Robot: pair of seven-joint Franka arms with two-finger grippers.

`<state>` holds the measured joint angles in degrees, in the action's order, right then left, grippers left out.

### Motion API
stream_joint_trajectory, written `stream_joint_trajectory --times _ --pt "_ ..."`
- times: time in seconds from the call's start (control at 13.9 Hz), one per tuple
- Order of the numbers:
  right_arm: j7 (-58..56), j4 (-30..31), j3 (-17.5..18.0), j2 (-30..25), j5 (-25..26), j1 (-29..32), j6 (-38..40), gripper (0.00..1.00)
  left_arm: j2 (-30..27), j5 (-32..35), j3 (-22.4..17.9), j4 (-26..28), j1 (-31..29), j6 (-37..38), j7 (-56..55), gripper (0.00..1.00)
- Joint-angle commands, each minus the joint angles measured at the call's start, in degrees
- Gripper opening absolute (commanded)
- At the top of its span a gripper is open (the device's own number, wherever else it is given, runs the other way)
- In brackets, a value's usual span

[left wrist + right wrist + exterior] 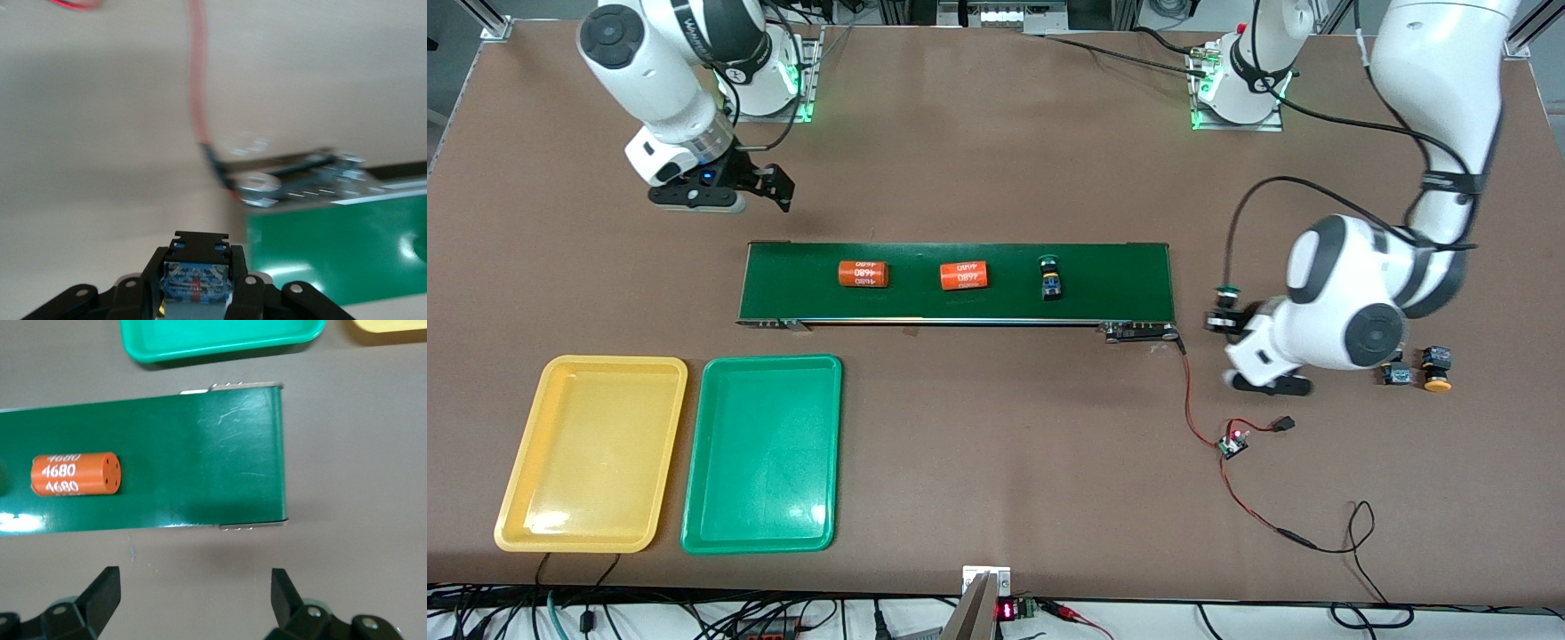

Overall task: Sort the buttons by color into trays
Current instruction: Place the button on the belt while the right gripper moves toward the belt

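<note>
My left gripper (1222,320) is shut on a green-capped button (1230,291) and holds it over the table just off the conveyor's end; its blue and black body (197,280) fills the jaws in the left wrist view. Another green-capped button (1051,276) lies on the belt. A yellow-orange-capped button (1436,369) and a second one (1396,374), partly hidden by the left arm, sit at the left arm's end of the table. The yellow tray (525,498) and green tray (711,524) lie nearest the front camera, both holding nothing. My right gripper (775,185) is open and holds nothing, as the right wrist view (193,593) shows.
The dark-green conveyor belt (1120,284) carries two orange cylinders with white numbers (863,274) (965,276); one cylinder (77,475) shows in the right wrist view. A red and black cable (1192,400) runs from the conveyor's end to a small board (1232,442).
</note>
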<state>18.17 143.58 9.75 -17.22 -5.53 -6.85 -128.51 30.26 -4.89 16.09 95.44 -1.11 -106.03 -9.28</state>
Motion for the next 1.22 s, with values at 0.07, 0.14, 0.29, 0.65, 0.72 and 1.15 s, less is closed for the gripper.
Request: stream_joint_trajectory --times 0.07,0.14,0.29,0.65,0.72,1.15 --pt "-0.86 -5.49 -0.69 0.25 -0.01 4.72 7.30 1.00 1.20 -2.75 5.61 0.45 0.76 -2.24 -4.51 0.19" --pt "-1.38 -6.11 -0.69 0.17 0.16 5.69 8.01 1.00 1.98 -2.76 6.58 0.62 1.37 -4.00 -4.78 0.19" --pt "-6.98 -6.73 -0.78 0.08 0.25 7.80 9.15 1.00 3.39 -2.49 8.86 3.24 3.65 -9.87 -8.97 0.19" --pt "-13.86 -10.42 -1.66 -0.80 0.34 11.24 17.21 1.00 2.96 -2.23 9.49 7.56 4.10 -14.84 -11.02 1.00" --pt "-14.13 -10.86 -1.57 -0.19 0.34 11.24 17.50 1.00 2.44 -2.23 9.49 7.30 3.84 -13.17 -11.02 1.00" --pt "-12.90 -12.45 -0.87 0.69 -0.71 9.31 14.96 1.00 -5.12 -2.23 8.79 5.37 -0.64 -5.25 -10.49 1.00"
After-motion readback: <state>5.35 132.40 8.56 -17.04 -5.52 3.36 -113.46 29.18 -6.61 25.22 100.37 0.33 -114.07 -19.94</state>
